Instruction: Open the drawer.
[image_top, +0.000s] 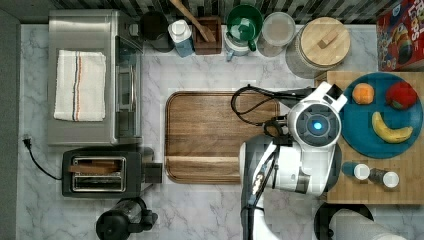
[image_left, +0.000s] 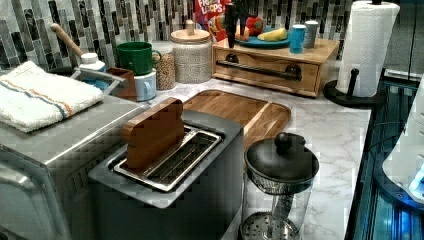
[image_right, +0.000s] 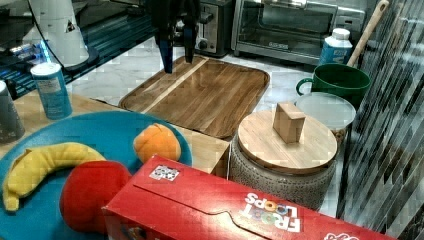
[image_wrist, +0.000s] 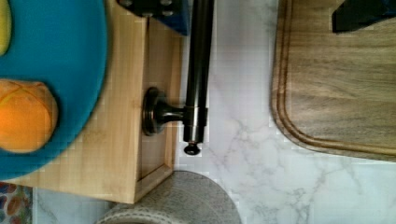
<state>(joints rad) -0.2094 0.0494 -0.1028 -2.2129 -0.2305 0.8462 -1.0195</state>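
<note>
Gripper (image_right: 177, 50) fingers spread, held nothing, above drawer (image_left: 267, 70) front edge, handle (image_wrist: 198, 70) unobstructed, counter (image_wrist: 238, 93) gap beside cutting board (image_wrist: 336, 79), fingertips cropped in wrist view.

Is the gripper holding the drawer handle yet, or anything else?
Nothing held. The gripper hangs open above the handle of the drawer, its fingers apart.

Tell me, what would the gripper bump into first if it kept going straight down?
Probably the handle of the drawer. The gripper points down with open fingers, and the wrist view shows the bar between them. Depth is hard to judge; it might reach the counter instead.
</note>
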